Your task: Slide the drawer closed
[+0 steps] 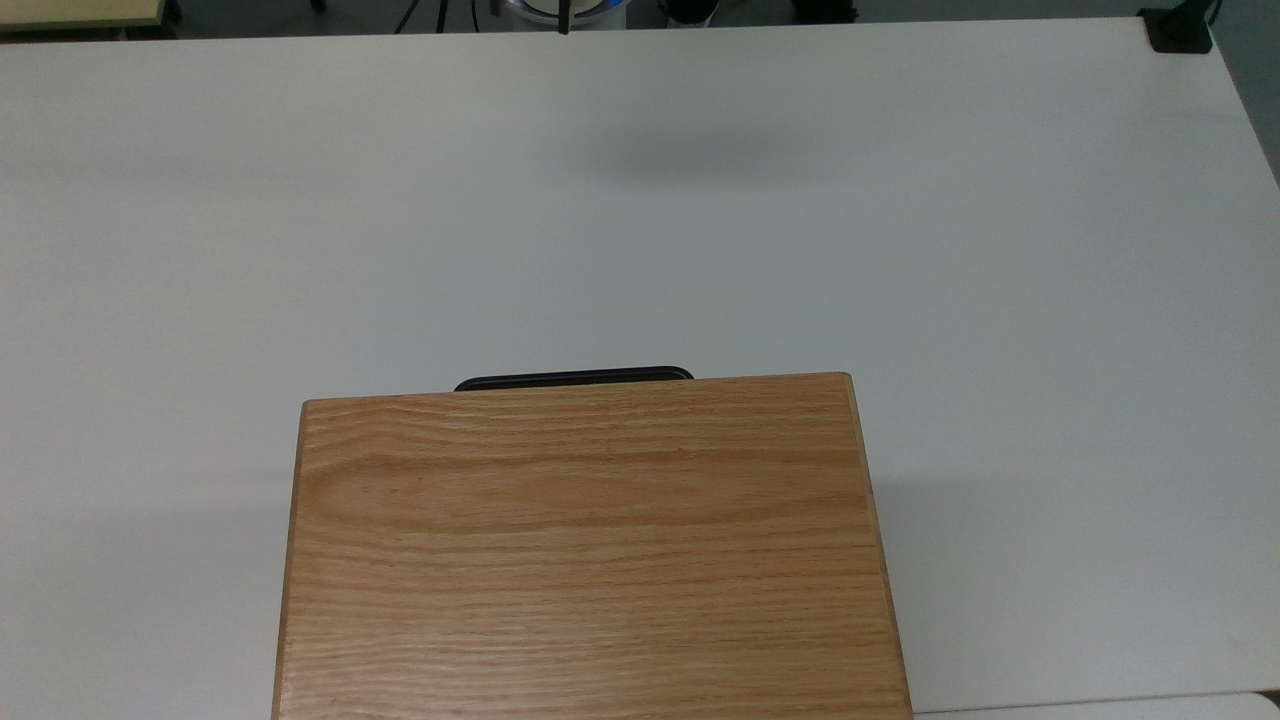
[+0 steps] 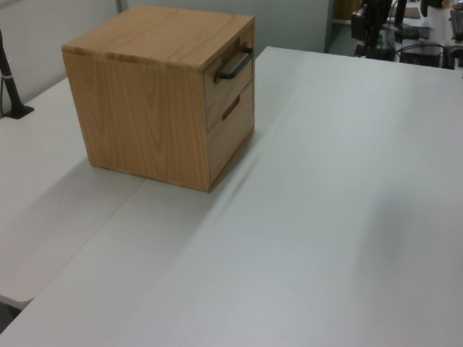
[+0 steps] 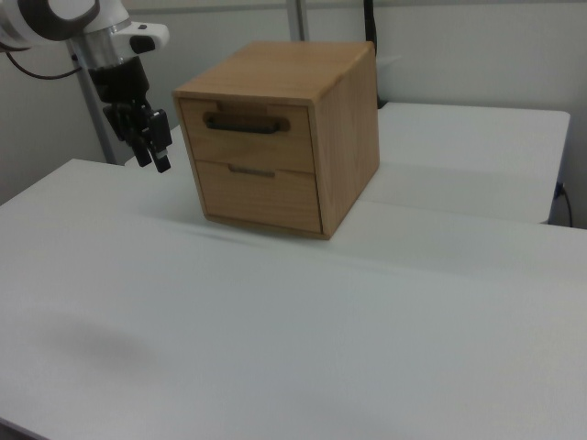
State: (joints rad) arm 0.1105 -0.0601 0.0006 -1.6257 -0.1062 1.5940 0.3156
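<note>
One cabinet, two flush drawers, one tool

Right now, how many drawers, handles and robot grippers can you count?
Drawers: 2, upper drawer and lower drawer
Handles: 2, black bar handle and lower handle
Gripper: 1
Total: 5

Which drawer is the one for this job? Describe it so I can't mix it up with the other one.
Find the oak cabinet standing on the white table. In the right view its front shows two drawer fronts, one above the other. Yours is the upper drawer, directly under the cabinet top: it carries a long black bar handle that stands proud, while the lower drawer has a slim, flatter pull.
</note>
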